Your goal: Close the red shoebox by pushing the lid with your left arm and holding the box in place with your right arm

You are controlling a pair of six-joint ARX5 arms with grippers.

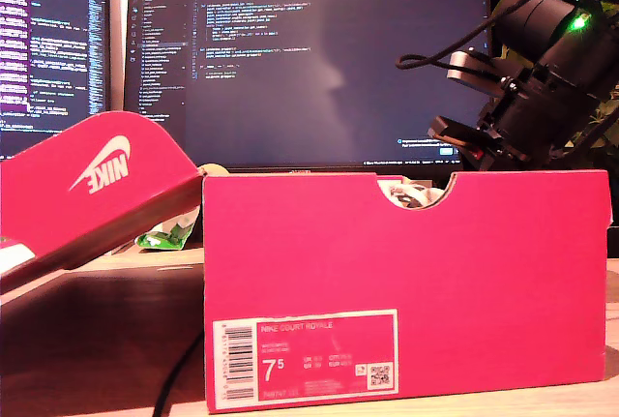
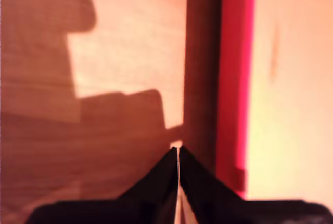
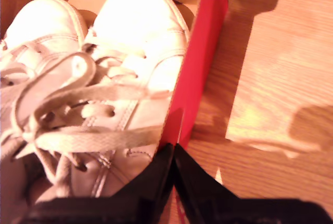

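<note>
Cardboard of the red shoebox (image 1: 406, 286) looks thin and light, so it will slide easily on the smooth wooden table (image 1: 97, 340) and its walls will bend if pressed hard. The box stands at the centre and right of the exterior view, near the camera, with its label side facing it; its lid (image 1: 92, 194) is open and leans outward at the exterior view's left, the white logo on top. White shoes (image 3: 99, 89) with loose laces lie inside and give the box some weight, but probably not enough to keep it still against a push. The second gripper (image 3: 173, 154) has its claw tips pressed together, holding nothing, and it hangs just over the box's red wall, with the shoes on one side and the bare table on the other. The first gripper (image 2: 178, 154) is also closed on nothing, above the table and just beside a red edge, most likely the lid's rim. A good place to hold seems the stiff upper edge of the wall near a corner, and the lid is better pushed on its flat outer panel, slowly, because the paper hinge may tear.
</note>
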